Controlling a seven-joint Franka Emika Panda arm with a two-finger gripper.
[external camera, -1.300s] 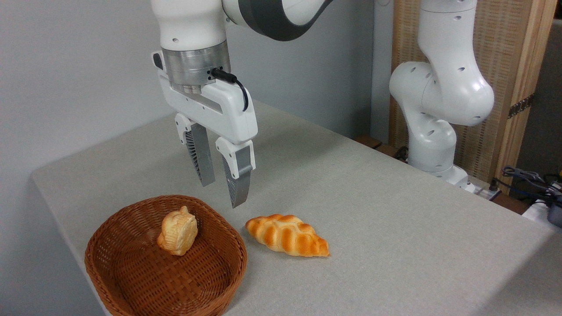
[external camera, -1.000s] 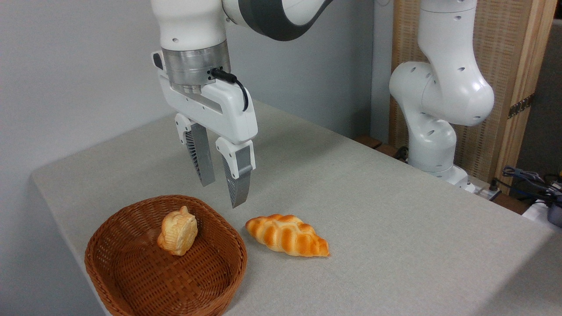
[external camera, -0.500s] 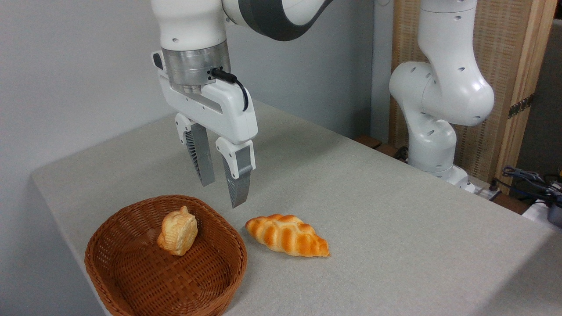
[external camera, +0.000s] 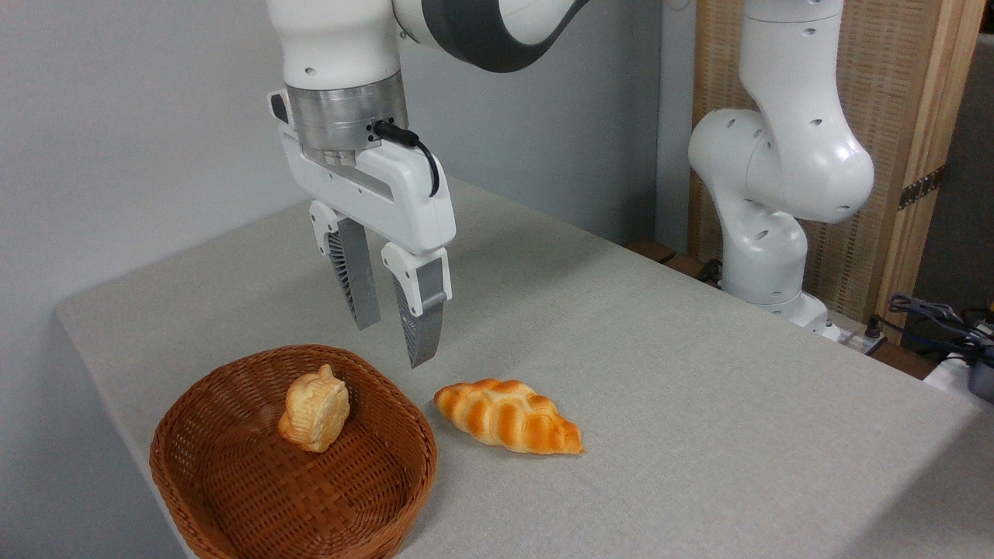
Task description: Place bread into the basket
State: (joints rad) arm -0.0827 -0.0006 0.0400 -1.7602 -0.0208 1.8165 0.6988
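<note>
The bread point(external camera: 508, 416), a glossy golden-orange braided loaf, lies on the grey table just right of the basket, its pointed end toward the right. The basket point(external camera: 233, 505) is a reddish-brown oval of woven wicker at the table's front left corner. My gripper point(external camera: 392, 341) hangs above the table between the basket's far rim and the loaf, clear of both. Its two grey fingers point down with a wide gap and nothing between them.
A small pale fish-shaped pastry point(external camera: 314, 409) sits inside the basket near its far side. The arm's white base point(external camera: 765, 256) stands at the table's back right edge. Cables point(external camera: 936, 318) lie off the table to the right. The table's edge runs close to the basket's left.
</note>
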